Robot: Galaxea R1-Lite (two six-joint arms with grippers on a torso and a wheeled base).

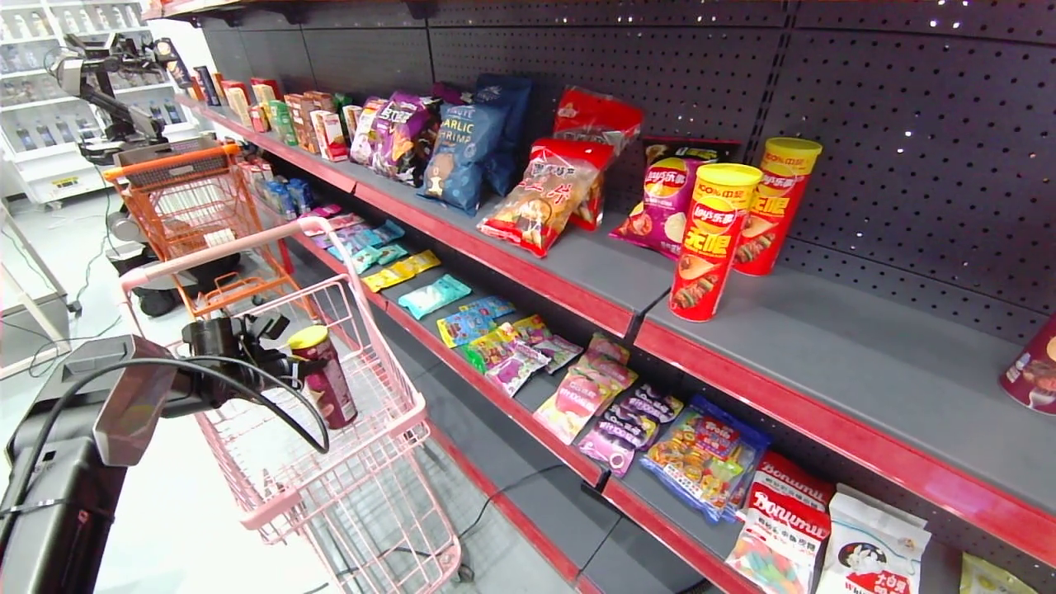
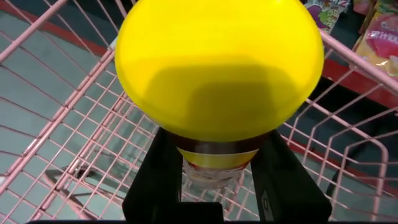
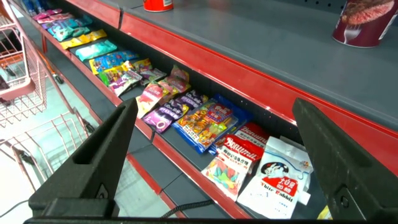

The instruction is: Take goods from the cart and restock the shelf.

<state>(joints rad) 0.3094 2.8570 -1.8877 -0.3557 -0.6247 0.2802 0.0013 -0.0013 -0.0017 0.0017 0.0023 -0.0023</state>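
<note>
I'm seeing the left gripper (image 1: 299,363) clamping a maroon chip can (image 1: 330,389) with a yellow lid (image 2: 217,62), its fingers (image 2: 155,177) pressing on both sides just under the lid. The can is hanging upright over the pink cart (image 1: 398,417) basket, well apart from the shelf (image 1: 825,355). The right gripper (image 3: 216,106) is sitting wide, gripping nothing, facing the candy bags (image 3: 208,121) on the lower tier. Two red chip cans (image 1: 714,239) are standing on the upper tier.
</note>
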